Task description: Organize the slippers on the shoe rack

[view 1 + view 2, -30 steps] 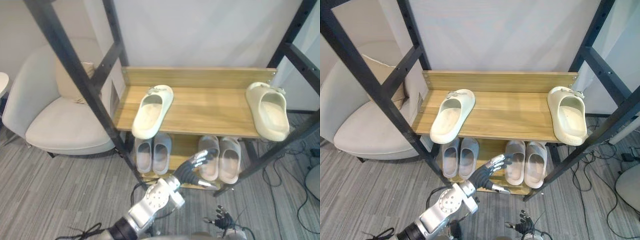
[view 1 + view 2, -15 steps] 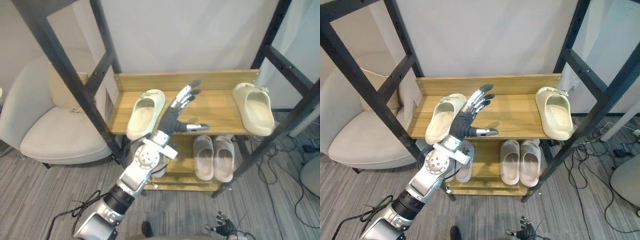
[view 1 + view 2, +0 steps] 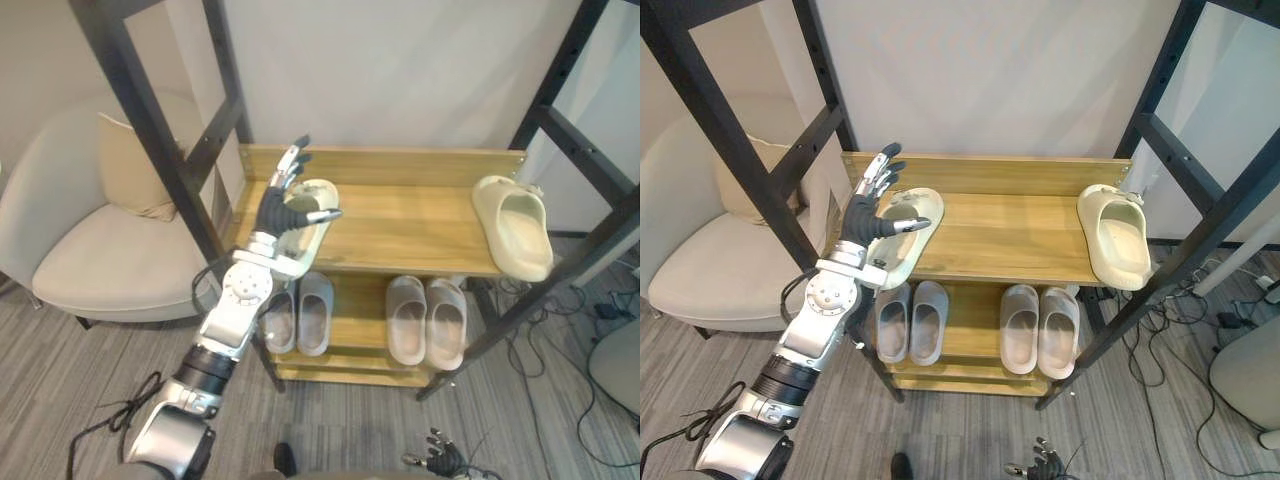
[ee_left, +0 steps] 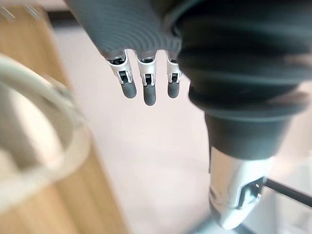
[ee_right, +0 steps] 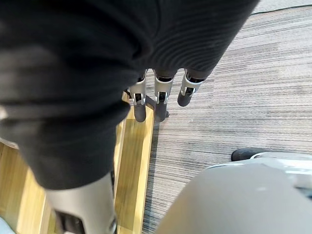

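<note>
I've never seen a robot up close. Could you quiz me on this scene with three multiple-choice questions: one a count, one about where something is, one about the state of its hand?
1. How many slippers lie on the lower shelf?
A. two
B. four
C. six

2. Where is the robot's left hand?
A. down at the lower shelf
B. at the left cream slipper on the top shelf
C. at the top shelf's far right end

3. How are that hand's fingers?
A. curled round the slipper
B. balled into an empty fist
C. straight and spread, holding nothing

Answers: 1 B, a grey pair and a beige pair sit side by side. 2 B, the hand is up in front of that slipper. 3 C, its wrist view shows straight fingers with nothing between them.
</note>
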`<state>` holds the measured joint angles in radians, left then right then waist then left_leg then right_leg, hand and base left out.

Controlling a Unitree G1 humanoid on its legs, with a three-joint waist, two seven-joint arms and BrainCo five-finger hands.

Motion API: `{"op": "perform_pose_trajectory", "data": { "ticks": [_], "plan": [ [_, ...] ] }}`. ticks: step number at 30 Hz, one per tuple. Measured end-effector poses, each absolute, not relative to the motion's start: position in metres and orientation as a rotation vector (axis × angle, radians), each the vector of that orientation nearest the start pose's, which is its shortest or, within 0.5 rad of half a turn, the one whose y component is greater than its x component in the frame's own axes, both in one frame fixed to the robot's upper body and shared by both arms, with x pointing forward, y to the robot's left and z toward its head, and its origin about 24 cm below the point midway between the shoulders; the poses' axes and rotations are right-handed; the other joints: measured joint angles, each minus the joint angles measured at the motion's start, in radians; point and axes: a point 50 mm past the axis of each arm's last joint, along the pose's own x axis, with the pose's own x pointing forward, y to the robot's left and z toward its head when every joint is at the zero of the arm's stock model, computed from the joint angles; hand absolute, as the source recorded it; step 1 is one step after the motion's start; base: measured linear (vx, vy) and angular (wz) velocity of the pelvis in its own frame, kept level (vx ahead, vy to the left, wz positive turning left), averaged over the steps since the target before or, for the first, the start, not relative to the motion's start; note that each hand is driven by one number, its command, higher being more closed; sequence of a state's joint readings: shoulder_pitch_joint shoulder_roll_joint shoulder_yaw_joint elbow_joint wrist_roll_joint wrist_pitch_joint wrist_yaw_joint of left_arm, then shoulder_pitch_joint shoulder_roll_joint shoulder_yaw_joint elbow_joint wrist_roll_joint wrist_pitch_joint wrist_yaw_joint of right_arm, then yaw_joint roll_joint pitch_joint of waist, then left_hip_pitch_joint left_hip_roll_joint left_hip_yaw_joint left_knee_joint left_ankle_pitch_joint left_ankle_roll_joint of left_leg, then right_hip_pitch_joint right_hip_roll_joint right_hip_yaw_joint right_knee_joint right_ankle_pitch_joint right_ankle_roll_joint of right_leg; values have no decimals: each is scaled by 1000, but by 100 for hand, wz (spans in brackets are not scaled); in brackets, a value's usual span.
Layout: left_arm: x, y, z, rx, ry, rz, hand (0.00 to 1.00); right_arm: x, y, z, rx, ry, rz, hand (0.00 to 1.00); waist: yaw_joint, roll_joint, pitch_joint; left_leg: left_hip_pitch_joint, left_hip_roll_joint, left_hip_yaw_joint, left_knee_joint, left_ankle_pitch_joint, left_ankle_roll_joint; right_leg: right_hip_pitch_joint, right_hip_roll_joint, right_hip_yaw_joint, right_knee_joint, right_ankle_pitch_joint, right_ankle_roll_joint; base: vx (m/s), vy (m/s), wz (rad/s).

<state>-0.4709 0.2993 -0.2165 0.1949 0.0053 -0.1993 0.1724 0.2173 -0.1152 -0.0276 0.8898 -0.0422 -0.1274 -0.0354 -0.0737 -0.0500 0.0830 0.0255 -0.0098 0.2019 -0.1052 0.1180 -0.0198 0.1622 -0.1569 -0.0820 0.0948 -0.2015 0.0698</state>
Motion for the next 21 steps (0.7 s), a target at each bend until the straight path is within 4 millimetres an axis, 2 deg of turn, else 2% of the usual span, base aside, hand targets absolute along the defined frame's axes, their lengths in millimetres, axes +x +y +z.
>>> {"op": "perform_pose_trajectory", "data": {
  "ticks": [7, 13, 21],
  "plan": [
    [347, 153, 150, 417, -419, -35, 0, 92, -203, -148, -132, 953, -107, 0, -5, -1, 2, 12, 6, 6, -6, -9, -9, 14, 4, 5, -16, 8, -17, 11, -11, -4],
    [355, 166, 160, 525, -415, 7, 0, 90, -202, -149, -127, 956, -110, 0, -17, -12, 19, 13, 11, 16, -6, -28, -22, 11, 6, 11, -31, 1, -29, -43, 3, -8],
    [362, 179, 159, 658, -375, 43, 0, 83, -199, -151, -111, 973, -116, 0, -19, -17, 22, 12, 13, 40, 0, -35, -22, -1, 8, 41, -29, 6, -31, 33, -7, -10]
  ]
}}
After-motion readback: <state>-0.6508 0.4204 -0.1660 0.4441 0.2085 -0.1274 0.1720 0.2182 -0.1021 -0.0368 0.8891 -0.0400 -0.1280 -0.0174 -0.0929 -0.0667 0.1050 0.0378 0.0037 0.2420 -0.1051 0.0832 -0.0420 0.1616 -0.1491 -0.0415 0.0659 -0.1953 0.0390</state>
